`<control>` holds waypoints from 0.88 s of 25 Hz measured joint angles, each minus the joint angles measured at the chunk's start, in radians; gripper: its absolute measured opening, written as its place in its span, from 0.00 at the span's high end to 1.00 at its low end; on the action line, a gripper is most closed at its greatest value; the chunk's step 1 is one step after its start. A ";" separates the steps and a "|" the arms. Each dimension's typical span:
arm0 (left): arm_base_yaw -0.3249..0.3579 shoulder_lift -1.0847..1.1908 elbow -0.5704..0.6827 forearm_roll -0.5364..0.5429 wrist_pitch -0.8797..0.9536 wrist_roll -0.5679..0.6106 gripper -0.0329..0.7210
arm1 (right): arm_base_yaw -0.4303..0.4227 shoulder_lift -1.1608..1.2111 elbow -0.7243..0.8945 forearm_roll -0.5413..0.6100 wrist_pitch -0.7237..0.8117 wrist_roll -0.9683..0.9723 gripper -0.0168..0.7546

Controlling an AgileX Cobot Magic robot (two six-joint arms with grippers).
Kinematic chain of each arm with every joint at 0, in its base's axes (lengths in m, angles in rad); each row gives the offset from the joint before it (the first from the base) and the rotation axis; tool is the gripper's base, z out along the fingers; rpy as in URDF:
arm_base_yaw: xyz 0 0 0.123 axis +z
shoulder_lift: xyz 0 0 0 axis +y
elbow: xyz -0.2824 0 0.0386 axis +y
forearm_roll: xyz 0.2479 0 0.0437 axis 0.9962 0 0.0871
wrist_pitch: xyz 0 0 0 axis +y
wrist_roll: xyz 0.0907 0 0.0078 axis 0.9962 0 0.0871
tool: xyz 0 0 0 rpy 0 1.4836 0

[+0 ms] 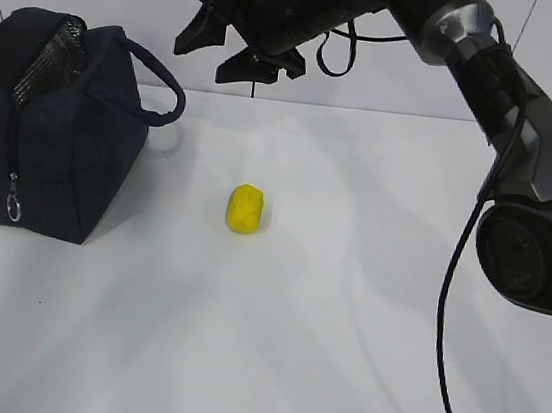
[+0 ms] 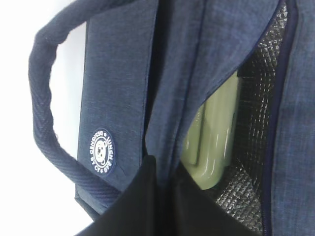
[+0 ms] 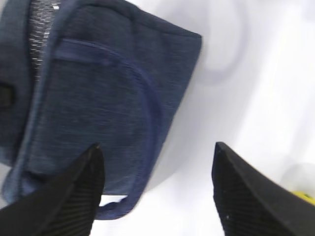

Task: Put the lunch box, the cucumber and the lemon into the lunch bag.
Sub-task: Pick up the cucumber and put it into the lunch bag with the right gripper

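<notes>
The lemon (image 1: 245,209) lies mid-table, below and just right of the right gripper (image 1: 238,43) — empty, jaws spread — hovering near the lunch bag (image 1: 59,130).

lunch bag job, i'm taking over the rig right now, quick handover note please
Left claw: shut on the open flap of the dark navy fabric lunch bag.
Right claw: open, empty, in the air above the table.
Done: sage-green-lidded lunch box is inside the bag.
Left: small yellow oval lemon sits on the white table, apart from the bag. The cucumber shows in no view; check the bag.
</notes>
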 joint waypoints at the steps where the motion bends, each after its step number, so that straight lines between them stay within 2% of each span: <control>1: 0.005 0.000 0.000 0.003 0.000 0.000 0.95 | 0.000 0.000 0.000 -0.037 0.004 0.021 0.30; 6: 0.023 0.000 0.000 0.005 0.000 -0.001 0.95 | 0.023 0.002 -0.002 -0.174 0.009 0.093 0.31; 15: 0.023 0.000 0.000 0.005 0.000 -0.001 0.95 | 0.042 0.002 -0.002 -0.426 0.013 0.088 0.31; 18: 0.023 0.000 0.000 0.005 0.000 -0.001 0.95 | 0.042 0.002 -0.002 -0.469 0.013 0.051 0.31; 22: 0.023 0.000 0.000 0.007 0.000 -0.002 0.95 | 0.042 -0.005 -0.002 -0.471 0.015 0.010 0.31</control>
